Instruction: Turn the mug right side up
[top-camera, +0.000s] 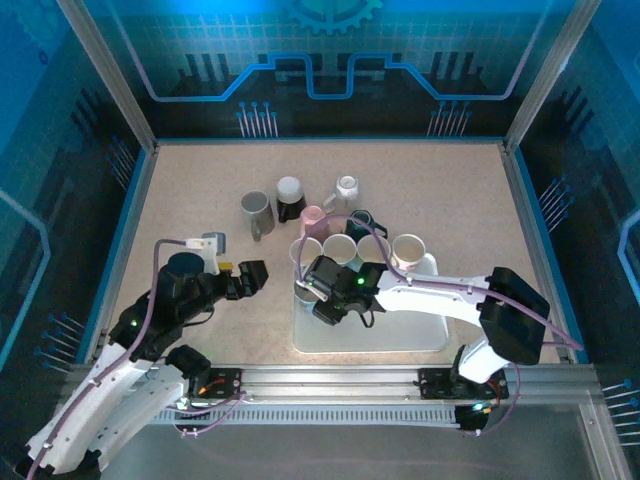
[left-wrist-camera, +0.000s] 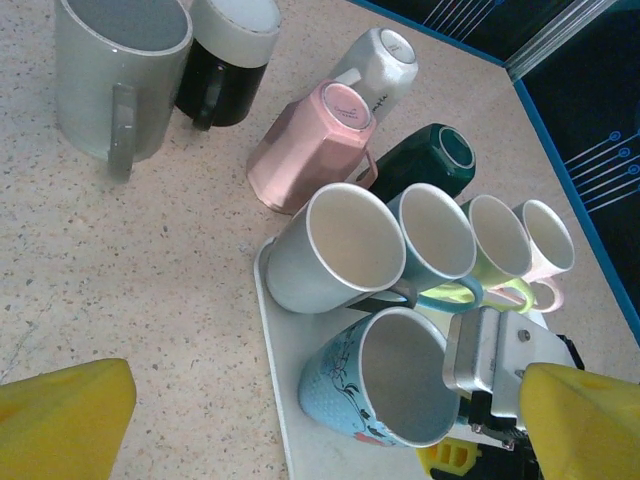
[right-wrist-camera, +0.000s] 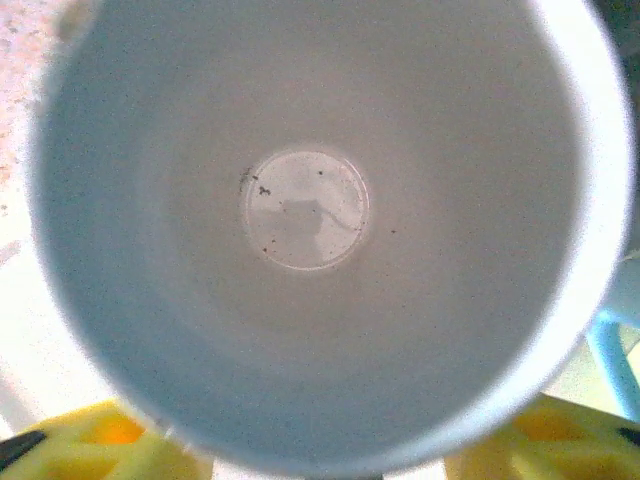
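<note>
Subject of the task: the blue mug (left-wrist-camera: 375, 395) stands mouth up at the left end of the white tray (top-camera: 400, 335), just in front of a row of four upright mugs (left-wrist-camera: 440, 245). The right wrist view looks straight down into it; the inside is bare apart from a few dark specks on the bottom.

Right gripper (top-camera: 335, 295): positioned directly over the blue mug. Yellow finger parts flank the rim, but the tips are hidden, so it cannot be told whether they clamp the wall or stand clear.

Left gripper (top-camera: 247, 278): off the tray to the left, fingers spread wide, holding nothing.

Assessment: the turning looks done; what remains is release and withdrawal. The fingers should be parted fully before any lift, and the retreat taken straight up. A sideways pull could catch the rim, tip the mug or push it into the row behind.

Markings: the pink mug (left-wrist-camera: 310, 150) and white mug (left-wrist-camera: 375, 60), both bottom up, carry small base stamps too faint to read. The blue mug bears a dark line pattern, with no legible writing.
</note>
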